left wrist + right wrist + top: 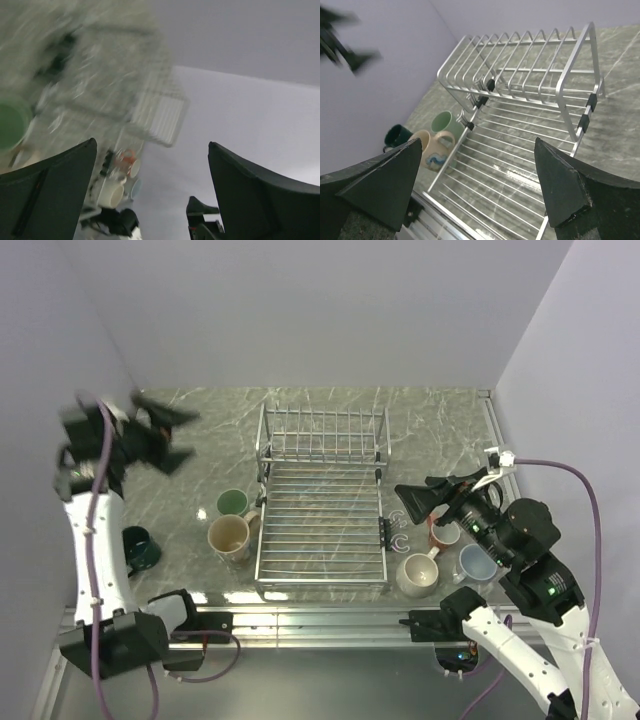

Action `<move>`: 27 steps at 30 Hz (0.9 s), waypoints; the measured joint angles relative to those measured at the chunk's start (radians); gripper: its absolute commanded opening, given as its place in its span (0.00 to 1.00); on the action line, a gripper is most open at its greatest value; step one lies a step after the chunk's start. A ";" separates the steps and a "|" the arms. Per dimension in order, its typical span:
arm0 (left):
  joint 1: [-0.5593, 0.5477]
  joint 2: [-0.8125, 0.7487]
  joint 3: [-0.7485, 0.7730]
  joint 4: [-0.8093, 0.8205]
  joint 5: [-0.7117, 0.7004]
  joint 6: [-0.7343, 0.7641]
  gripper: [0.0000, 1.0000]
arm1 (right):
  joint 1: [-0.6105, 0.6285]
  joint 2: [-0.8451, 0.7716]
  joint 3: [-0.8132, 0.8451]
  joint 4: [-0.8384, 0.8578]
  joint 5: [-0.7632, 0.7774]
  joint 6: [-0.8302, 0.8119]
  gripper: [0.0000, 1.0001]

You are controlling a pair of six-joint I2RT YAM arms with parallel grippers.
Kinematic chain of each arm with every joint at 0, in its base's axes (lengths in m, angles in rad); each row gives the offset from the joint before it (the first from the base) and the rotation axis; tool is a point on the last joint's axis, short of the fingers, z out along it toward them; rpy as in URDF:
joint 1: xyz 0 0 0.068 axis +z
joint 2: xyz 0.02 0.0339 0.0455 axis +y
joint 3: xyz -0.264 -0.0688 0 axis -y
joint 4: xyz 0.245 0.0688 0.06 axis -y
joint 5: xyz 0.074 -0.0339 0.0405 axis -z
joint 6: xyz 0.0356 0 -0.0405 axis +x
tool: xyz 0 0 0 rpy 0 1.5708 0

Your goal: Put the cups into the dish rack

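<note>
The silver wire dish rack [320, 530] stands mid-table with no cups in it. Left of it are the light green cup [232, 503], the tan cup [229, 536] and the dark teal cup [140, 548]. Right of it are the salmon-red cup [443, 532], the cream-white cup [417, 574] and the pale blue cup [476, 563]. My left gripper [180, 440] is open and empty, raised high at the far left and motion-blurred. My right gripper [405, 502] is open and empty above the rack's right edge. The right wrist view shows the rack [520, 130], green cup [445, 125], tan cup [432, 150] and teal cup [397, 136].
Purple walls close in the table on the left, back and right. A metal rail [320, 618] runs along the near edge. The left wrist view is blurred; the rack [160, 112] and the green cup [10, 125] show faintly.
</note>
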 measured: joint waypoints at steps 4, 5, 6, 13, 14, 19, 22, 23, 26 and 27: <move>-0.003 -0.103 -0.321 -0.196 -0.102 0.010 0.99 | 0.002 0.021 0.000 -0.031 -0.015 -0.004 1.00; -0.027 -0.103 -0.313 -0.235 -0.164 0.035 0.99 | 0.002 0.026 0.002 -0.041 -0.014 -0.004 1.00; -0.053 -0.105 -0.280 -0.276 -0.225 0.060 0.99 | 0.002 0.033 0.003 -0.056 -0.014 -0.003 1.00; -0.187 -0.160 -0.147 -0.392 -0.484 0.186 0.81 | 0.002 0.037 -0.016 -0.069 -0.081 -0.002 1.00; -0.195 -0.180 -0.171 -0.401 -0.505 0.197 0.80 | 0.002 0.040 -0.020 -0.070 -0.091 0.000 1.00; -0.233 -0.215 -0.293 -0.433 -0.565 0.236 0.75 | 0.002 0.086 -0.023 -0.077 -0.131 0.008 0.98; -0.259 -0.217 -0.336 -0.439 -0.576 0.251 0.75 | 0.002 0.120 -0.023 -0.080 -0.148 0.012 0.98; -0.266 -0.220 -0.346 -0.437 -0.575 0.258 0.76 | 0.002 0.127 -0.023 -0.080 -0.151 0.015 0.98; -0.276 -0.237 -0.391 -0.419 -0.562 0.270 0.74 | 0.002 0.141 -0.023 -0.079 -0.158 0.027 0.97; -0.281 -0.239 -0.412 -0.412 -0.557 0.272 0.70 | 0.002 0.143 -0.023 -0.079 -0.161 0.033 0.96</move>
